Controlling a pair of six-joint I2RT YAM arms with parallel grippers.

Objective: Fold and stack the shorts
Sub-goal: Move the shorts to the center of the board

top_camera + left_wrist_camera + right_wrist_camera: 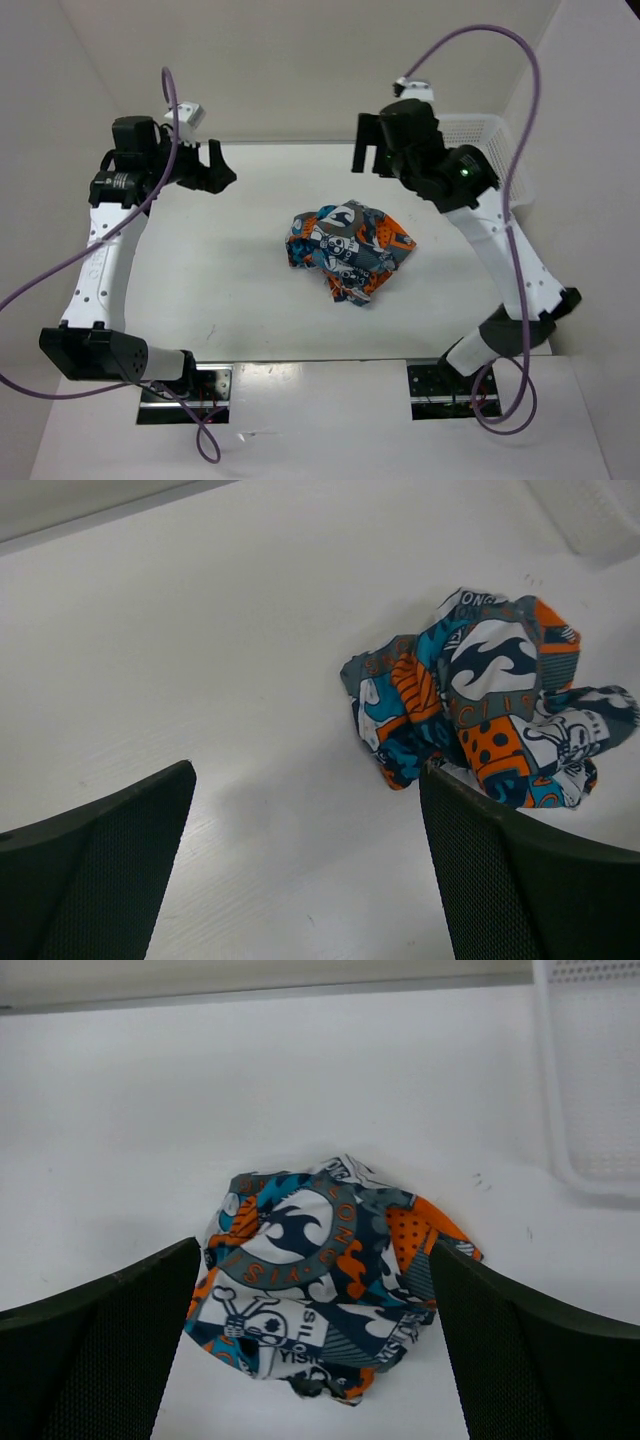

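Hovering over the far left of the table, the left gripper is holding its jaws spread wide and is gripping nothing. Toward the middle, the shorts are lying in a crumpled heap on the tabletop, apart from both grippers, with no edge lying flat and no fold showing. Further right, the right gripper is hanging above and just beyond the heap, its jaws likewise spread apart with nothing between them. At the far right, the white mesh basket is sitting by the wall. Judging by this, the task is only beginning: flattening the garment, folding it and stacking it are all waiting to be done.
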